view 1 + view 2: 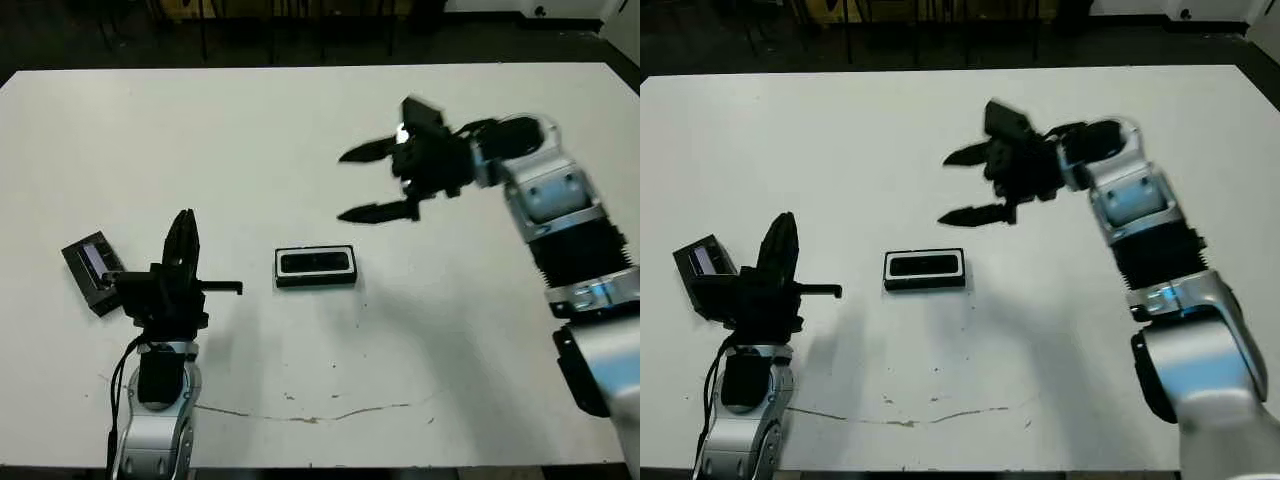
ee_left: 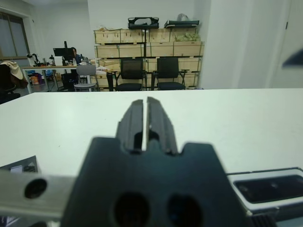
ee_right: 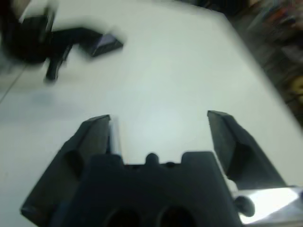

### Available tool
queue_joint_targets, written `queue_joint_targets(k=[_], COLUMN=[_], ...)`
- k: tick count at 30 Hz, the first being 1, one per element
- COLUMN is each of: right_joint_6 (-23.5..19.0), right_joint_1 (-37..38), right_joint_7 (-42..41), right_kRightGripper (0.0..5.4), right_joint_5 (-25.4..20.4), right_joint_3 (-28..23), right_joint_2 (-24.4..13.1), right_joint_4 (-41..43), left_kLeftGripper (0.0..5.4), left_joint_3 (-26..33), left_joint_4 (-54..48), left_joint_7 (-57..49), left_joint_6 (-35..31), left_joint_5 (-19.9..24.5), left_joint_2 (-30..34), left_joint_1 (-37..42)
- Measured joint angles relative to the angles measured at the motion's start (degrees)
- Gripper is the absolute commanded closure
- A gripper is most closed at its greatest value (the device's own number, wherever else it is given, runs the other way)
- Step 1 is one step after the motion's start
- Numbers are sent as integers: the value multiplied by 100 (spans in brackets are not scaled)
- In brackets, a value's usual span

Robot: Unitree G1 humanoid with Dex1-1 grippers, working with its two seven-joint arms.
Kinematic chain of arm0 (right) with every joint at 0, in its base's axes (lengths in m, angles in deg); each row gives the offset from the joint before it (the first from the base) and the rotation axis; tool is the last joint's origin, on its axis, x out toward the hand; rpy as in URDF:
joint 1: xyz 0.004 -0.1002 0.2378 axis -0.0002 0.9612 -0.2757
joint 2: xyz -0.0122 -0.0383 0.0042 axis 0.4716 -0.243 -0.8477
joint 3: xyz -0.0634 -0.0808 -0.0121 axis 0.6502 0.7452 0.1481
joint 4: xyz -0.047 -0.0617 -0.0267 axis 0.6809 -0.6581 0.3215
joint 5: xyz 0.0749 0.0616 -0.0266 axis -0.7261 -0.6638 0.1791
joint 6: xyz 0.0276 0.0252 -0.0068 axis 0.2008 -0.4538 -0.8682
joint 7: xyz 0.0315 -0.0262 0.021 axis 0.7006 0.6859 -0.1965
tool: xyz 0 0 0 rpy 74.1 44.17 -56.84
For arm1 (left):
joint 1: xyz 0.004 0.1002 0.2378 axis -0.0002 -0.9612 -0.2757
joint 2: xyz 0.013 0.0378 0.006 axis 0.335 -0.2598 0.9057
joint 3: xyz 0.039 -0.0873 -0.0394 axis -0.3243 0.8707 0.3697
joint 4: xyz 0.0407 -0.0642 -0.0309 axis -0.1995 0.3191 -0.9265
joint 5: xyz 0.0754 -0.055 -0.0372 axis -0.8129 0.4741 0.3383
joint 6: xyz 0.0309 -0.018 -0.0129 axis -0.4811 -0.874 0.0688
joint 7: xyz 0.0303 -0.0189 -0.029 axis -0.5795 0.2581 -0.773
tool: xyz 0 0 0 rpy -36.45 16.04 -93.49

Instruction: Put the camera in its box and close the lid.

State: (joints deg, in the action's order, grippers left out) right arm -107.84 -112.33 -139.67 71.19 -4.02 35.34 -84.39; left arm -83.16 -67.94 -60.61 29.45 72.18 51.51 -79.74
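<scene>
The box [image 1: 316, 267], a shallow tray with a white lining, lies in the middle of the table. The slim black camera [image 1: 317, 263] rests inside it, and shows in the left wrist view as the camera [image 2: 270, 187] with small dots. The lid [image 1: 92, 268], a black panel with a pale stripe, sits tilted at the far left, just beside my left arm. My left gripper [image 1: 185, 216] is shut on nothing, between lid and box. My right gripper [image 1: 346, 186] hangs open above the table, behind and to the right of the box, with nothing between its fingers.
The white table [image 1: 300, 130] stretches wide behind the box. A thin brown scratch mark [image 1: 330, 413] runs near the front edge. Chairs and stacked crates [image 2: 147, 49] stand beyond the table's far side.
</scene>
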Motion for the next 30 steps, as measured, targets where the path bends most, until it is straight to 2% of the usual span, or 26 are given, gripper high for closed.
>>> queue_joint_targets(k=[1, 4, 6, 8, 12, 18, 24, 27, 30], right_joint_6=[-165, -485, -435, -178, 152, 212, 357, 450, 491], right_joint_1=[176, 865, 1345, 1755, 2454, 3014, 3091, 3091, 3093], right_joint_7=[446, 1766, 2384, 2713, 2913, 2939, 2913, 2907, 2889], right_kRightGripper=[16, 28, 60, 97, 172, 282, 394, 449, 505], right_joint_5=[-35, 70, 205, 331, 442, 452, 374, 368, 330], right_joint_3=[-200, -506, -529, -494, -362, -353, -369, -360, -338], right_joint_2=[36, 241, 371, 399, 315, 112, 38, 24, 23], right_joint_4=[339, 1315, 1801, 2123, 2706, 3128, 3048, 2954, 2879], left_kLeftGripper=[540, 540, 540, 540, 540, 540, 457, 402, 347], left_joint_3=[2, 1, -2, 3, 9, 23, 27, 233, 580], left_joint_4=[-3, -13, -38, -98, -581, -2285, -3618, -3694, -3644], left_joint_7=[0, 1, 3, 8, 46, -375, -855, -1188, -1405], left_joint_6=[-1, -4, -8, -15, -187, -1182, -2346, -2929, -3903], left_joint_5=[6, 24, 36, 48, 80, -173, -440, -917, -1206], left_joint_2=[0, 1, 0, 7, 26, -186, -547, -592, -596], left_joint_1=[-3, -8, -14, -35, -253, -743, -813, -694, -412])
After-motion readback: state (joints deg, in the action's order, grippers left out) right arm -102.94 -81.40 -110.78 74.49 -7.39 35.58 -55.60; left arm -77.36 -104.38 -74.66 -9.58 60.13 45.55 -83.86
